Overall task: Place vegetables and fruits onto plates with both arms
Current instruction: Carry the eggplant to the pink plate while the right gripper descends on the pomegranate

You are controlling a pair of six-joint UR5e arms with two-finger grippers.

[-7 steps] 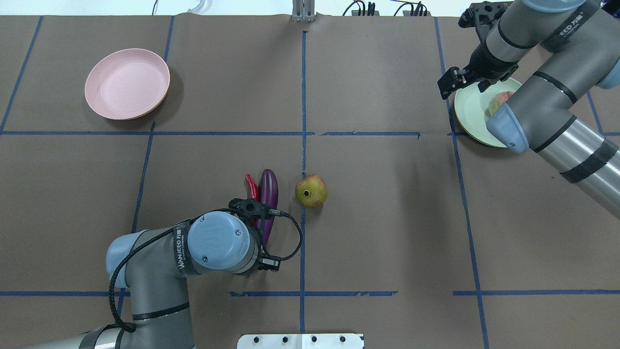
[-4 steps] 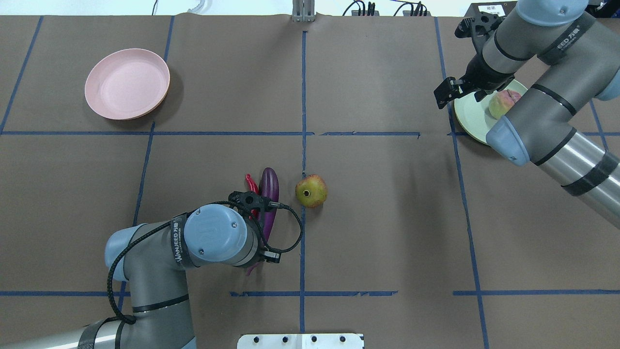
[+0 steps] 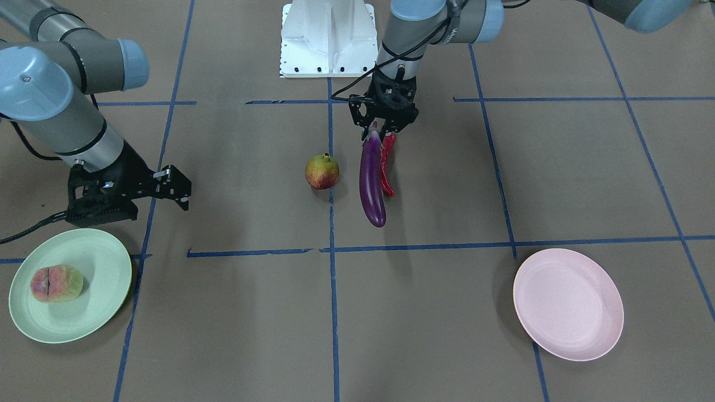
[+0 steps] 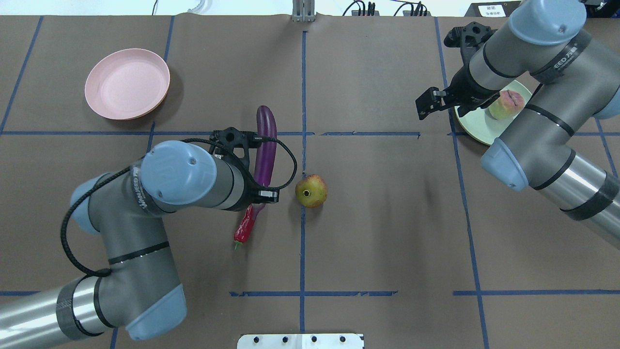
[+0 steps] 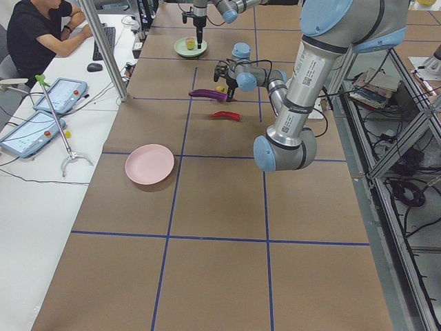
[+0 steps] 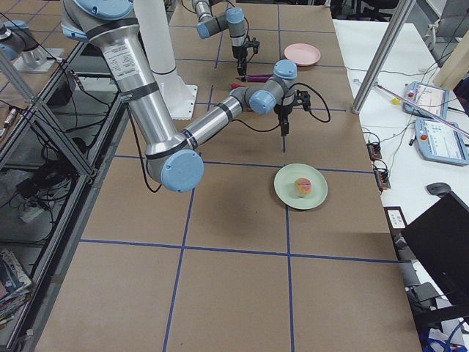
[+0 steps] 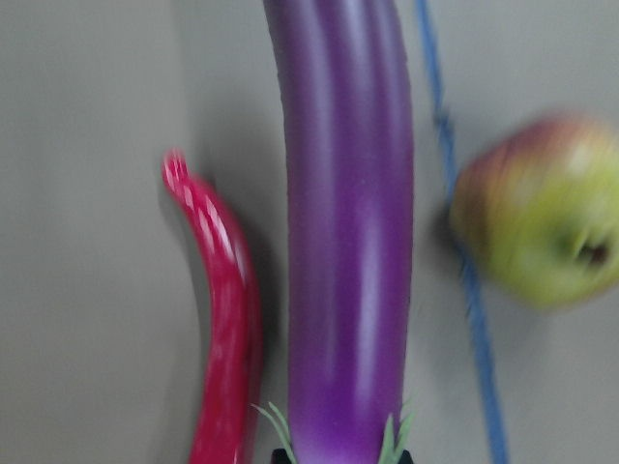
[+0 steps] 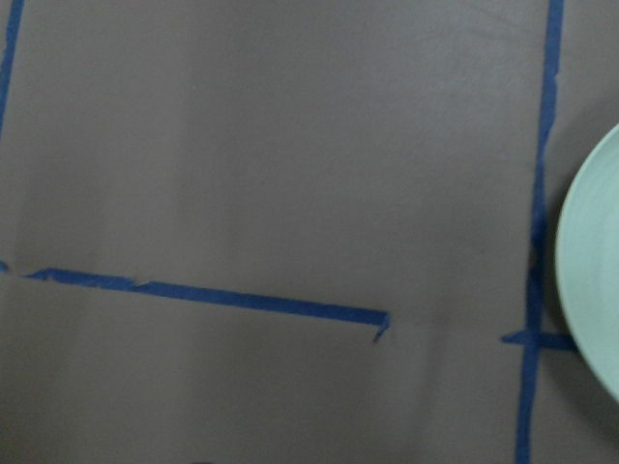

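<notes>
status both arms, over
Left gripper shut on long glossy purple eggplant, lifted. Right gripper open, empty. Curved red chili pepper on table alongside; red-yellow fruit nearby.

The tabletop (image 4: 387, 232) is covered with brown paper, and lines of blue tape (image 4: 302, 87) divide it into big squares. In the overhead view, a white plate with black bolts (image 4: 300, 341) shows at the middle of the near edge. At the middle of the far edge stands a short aluminium profile (image 4: 303, 12), with black cables (image 4: 387, 8) near it to the right. A small white label (image 4: 489, 8) is near the far right corner.

Along the far edge runs a white desk (image 5: 41, 179). On it lie a tablet with a light blue screen (image 5: 60, 93), a second tablet (image 5: 31, 131), a black keyboard (image 5: 105, 43), a mouse (image 5: 93, 67) and a long grabber stick (image 5: 58, 127) with a green end. A person in a black shirt (image 5: 38, 34) sits at this desk.
</notes>
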